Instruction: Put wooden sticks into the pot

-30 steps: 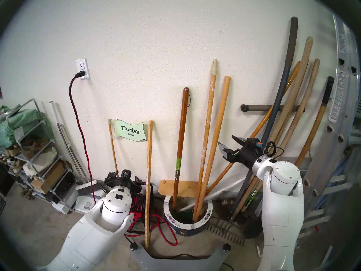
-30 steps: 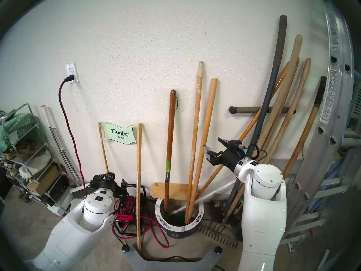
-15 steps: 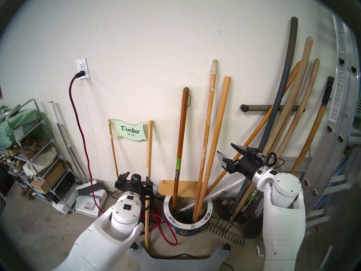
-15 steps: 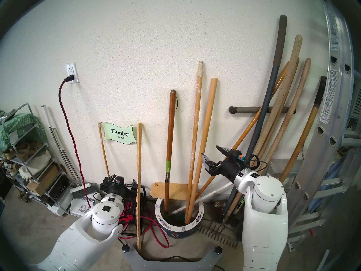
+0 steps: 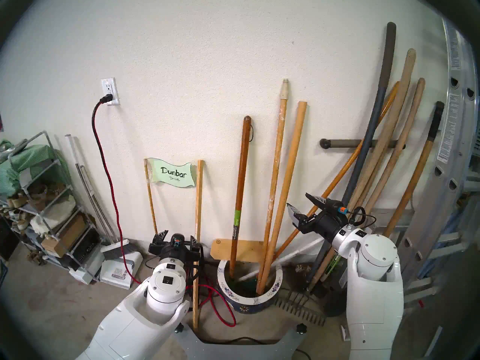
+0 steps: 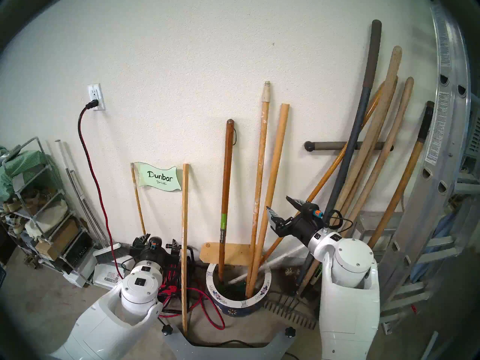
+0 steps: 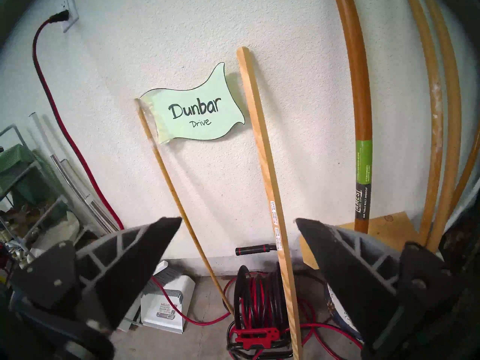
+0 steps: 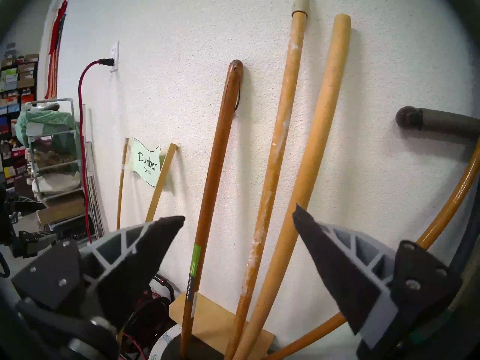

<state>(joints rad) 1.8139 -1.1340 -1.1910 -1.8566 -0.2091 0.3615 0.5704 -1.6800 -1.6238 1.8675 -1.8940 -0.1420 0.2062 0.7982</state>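
Change noted: left gripper (image 5: 175, 239) shifted rightward since a second ago, from beside the flag stick to just left of the thin square-edged stick (image 5: 198, 221); right gripper (image 5: 302, 207) dropped slightly and drew back from the poles. Both spread wide and empty, nothing carried. Poles unmoved across the interval. Judged: both placed, arms retreating, task at or near its end

Pot (image 5: 272, 293): wide round ceramic, dark blue outside with white flowers, broad white rim with purple floral marks; on the concrete floor against the wall's foot, between cord reel and rake

Wooden sticks, both standing in the pot's right side, tops leaning on the wall:
- paint-flecked pole (image 5: 275, 169), tan, cream threaded tip
- plain pole (image 5: 289, 175), tan, flat-ended, just right of the first, lower ends touching
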